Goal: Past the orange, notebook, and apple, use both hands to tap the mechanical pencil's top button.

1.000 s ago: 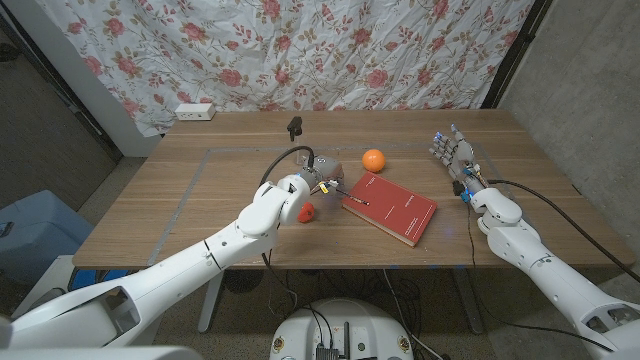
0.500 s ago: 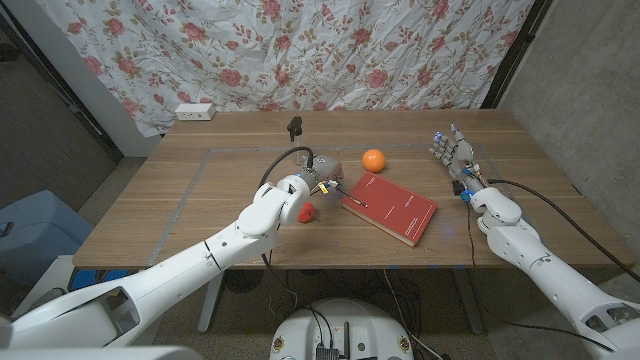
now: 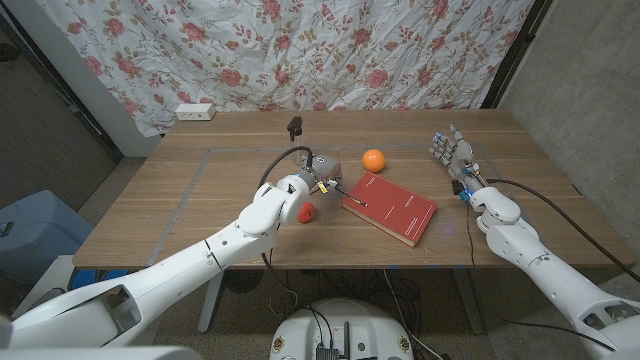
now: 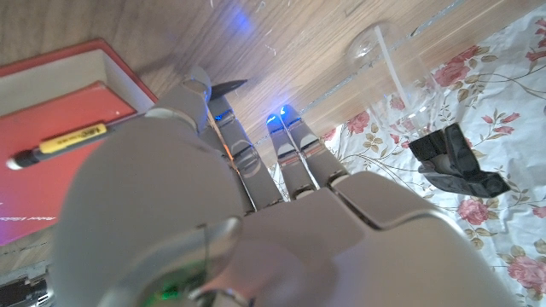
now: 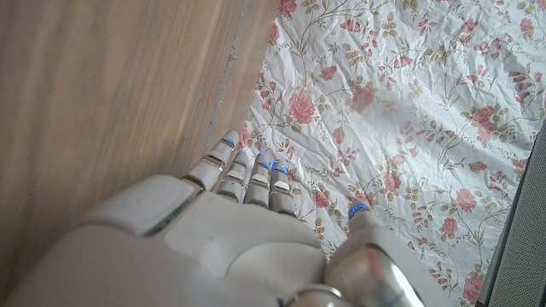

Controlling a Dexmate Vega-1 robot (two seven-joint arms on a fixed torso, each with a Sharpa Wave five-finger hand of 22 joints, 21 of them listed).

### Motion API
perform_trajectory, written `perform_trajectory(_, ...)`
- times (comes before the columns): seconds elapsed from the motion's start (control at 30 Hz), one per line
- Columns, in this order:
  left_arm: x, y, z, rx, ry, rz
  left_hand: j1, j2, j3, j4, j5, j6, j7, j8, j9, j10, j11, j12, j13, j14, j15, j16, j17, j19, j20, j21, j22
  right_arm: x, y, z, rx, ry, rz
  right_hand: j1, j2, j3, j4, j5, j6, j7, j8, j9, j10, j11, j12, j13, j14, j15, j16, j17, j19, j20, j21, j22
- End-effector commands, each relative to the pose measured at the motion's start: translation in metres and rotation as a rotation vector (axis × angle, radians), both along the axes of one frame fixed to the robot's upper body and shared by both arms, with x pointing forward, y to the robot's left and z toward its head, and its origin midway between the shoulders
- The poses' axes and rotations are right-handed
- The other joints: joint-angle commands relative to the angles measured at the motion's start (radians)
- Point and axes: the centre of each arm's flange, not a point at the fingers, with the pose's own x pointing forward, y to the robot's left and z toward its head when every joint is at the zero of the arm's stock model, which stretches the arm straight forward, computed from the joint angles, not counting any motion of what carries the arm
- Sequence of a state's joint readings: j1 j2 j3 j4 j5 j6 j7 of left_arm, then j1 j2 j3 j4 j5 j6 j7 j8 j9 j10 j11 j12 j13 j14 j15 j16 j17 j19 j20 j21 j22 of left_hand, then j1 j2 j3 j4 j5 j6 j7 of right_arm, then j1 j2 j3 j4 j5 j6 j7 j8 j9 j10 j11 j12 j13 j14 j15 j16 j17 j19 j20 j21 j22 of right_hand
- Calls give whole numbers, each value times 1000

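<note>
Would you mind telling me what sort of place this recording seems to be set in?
Probably a makeshift robot test space, not a home: a floral sheet hangs as a backdrop over bare grey walls, a power strip lies on the wooden table, and cables trail from the arms.

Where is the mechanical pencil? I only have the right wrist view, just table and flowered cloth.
Observer: The mechanical pencil lies on the red notebook.
Operator: And the left robot hand?
Observer: The left robot hand is beside the notebook, fingers extended, holding nothing.
Operator: And mine?
Observer: The right robot hand stands, fingers apart, near the right edge of the table, apart from the notebook.
</note>
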State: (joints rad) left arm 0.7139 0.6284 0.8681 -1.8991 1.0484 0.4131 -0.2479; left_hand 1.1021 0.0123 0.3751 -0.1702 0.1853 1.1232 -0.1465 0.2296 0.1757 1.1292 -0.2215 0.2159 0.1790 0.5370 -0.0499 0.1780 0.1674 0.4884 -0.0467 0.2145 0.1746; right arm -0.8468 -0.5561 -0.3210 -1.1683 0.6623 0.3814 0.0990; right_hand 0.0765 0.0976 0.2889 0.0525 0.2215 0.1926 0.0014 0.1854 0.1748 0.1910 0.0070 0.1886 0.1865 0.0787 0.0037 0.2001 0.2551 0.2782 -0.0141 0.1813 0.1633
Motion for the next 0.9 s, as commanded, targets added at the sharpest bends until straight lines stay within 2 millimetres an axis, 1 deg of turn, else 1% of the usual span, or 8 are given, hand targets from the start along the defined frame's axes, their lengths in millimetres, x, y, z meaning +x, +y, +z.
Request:
perform_trajectory(0.03,1,3,3,-13,-12,-2,13,13,-8,0,1,31,0,6,3,32,-2,7,4,19,-179,8,4,9,-111,6,6,4,2,4,-8,-1,3,-1,6,7,-2,5,6,-1,3,1,5,-1,2,0,-2,-2,6,3,3,5,4,3)
perform_trajectory(0.13,1,4,5,-17,-10,-2,16,16,-9,1,1,37,-1,4,3,44,-1,9,5,25,-179,8,4,9,-113,6,6,5,3,6,-10,-1,4,-1,7,8,-2,5,6,0,3,1,5,-1,2,0,-2,-1,7,2,3,4,4,3)
perform_trajectory(0.3,1,6,8,-12,-15,0,22,21,-12,0,-1,47,8,2,3,62,-2,9,6,36,-180,9,5,9,-113,5,6,5,3,7,-13,-2,1,-3,6,8,-1,5,8,0,4,1,5,-1,2,0,-3,-2,7,2,3,5,4,3)
perform_trajectory(0.77,0,12,21,-72,-8,8,29,21,-17,-1,-2,54,6,-3,3,76,-3,7,5,42,-180,7,4,2,-116,2,6,2,0,13,-29,-9,-12,-6,5,10,-1,5,7,1,3,1,3,0,2,0,-3,-1,7,0,3,5,4,3)
perform_trajectory(0.8,1,16,28,-75,1,1,29,21,-18,-1,-2,53,6,-4,3,77,-3,6,5,41,-180,7,4,1,-116,2,6,2,0,13,-30,-11,-13,-6,5,10,-1,4,6,0,3,1,3,0,2,0,-3,-1,8,0,3,4,4,3)
perform_trajectory(0.9,2,15,30,-98,5,-5,30,21,-19,-1,-3,53,5,-5,3,79,-3,5,5,41,-181,6,4,1,-117,1,6,1,0,15,-35,-16,-13,-7,5,10,-1,4,7,0,3,1,3,1,2,0,-4,-1,7,-1,4,4,4,3)
